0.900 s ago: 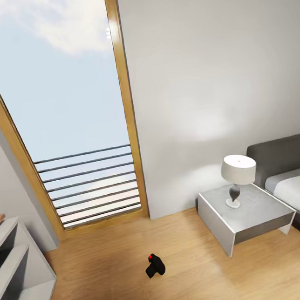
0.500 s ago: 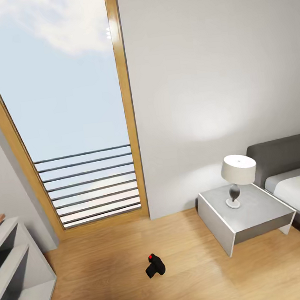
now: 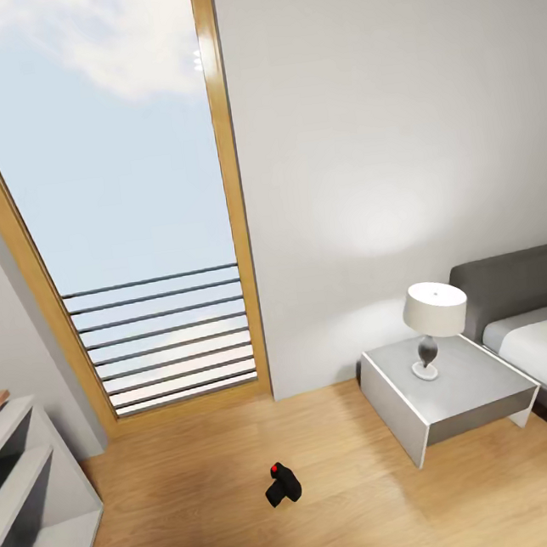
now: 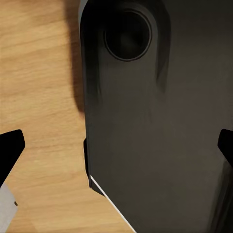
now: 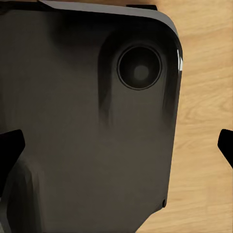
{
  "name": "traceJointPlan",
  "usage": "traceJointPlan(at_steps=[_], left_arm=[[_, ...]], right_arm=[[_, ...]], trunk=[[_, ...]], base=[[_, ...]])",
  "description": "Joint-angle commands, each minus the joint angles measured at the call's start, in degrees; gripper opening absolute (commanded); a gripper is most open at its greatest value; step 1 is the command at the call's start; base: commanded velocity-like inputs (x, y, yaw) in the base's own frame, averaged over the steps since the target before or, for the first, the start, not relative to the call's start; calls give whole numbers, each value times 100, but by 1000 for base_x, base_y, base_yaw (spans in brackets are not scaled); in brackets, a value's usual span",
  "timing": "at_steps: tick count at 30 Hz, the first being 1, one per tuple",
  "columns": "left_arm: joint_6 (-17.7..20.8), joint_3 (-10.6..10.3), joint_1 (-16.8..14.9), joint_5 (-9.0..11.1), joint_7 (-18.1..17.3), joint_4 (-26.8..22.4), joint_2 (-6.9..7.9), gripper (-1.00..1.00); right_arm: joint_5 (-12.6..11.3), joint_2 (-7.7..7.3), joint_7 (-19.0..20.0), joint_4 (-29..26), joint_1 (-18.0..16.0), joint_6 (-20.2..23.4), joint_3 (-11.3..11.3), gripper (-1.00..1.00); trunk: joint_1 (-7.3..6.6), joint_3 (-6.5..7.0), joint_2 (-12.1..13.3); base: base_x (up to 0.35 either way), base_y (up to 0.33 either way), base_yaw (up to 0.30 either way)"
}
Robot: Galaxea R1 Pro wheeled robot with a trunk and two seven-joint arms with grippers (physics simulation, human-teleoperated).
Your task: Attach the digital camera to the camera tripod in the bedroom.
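Head view: digital camera (image 3: 283, 484) lies on the wood floor (image 3: 206, 487), between window (image 3: 119, 198) and nightstand (image 3: 447, 393), well apart from both. Judged small, rigid, light, smooth-cased; best pinched across body sides, clear of lens & red button. No legible writing. Wrist views: left gripper (image 4: 116, 150) & right gripper (image 5: 116, 148) fingers spread wide, holding nothing

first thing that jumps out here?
The tall wood-framed window full of sky, with grey rails across its lower part, takes up the left half of the head view. Next is the small black digital camera with its red button, lying alone on the wood floor, left of the grey bedside table with its white lamp.
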Motion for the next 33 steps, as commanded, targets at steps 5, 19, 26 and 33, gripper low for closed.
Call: traceJointPlan(at_steps=[5, 19, 26, 33], left_arm=[[5, 4, -14, 11, -7, -42, 11, 100], [50, 13, -224, 40, -48, -432, -53, 100], [145, 14, -624, 206, -57, -449, -60, 100], [510, 16, -1292, 468, -64, -458, -75, 100]], right_arm=[[3, -3, -5, -44, -42, -11, 3, 100], [1, -16, -44, -585, -186, 25, 0, 100], [-5, -34, -43, -1157, -379, 186, 0, 100], [-3, -58, -31, -1630, -981, 1094, 0, 100]], trunk=[[0, -4, -2], [0, -4, -2], [0, -4, -2], [0, -4, -2]], base=[[0, -9, 0], [0, -216, 0], [0, -168, 0], [0, -45, 0]])
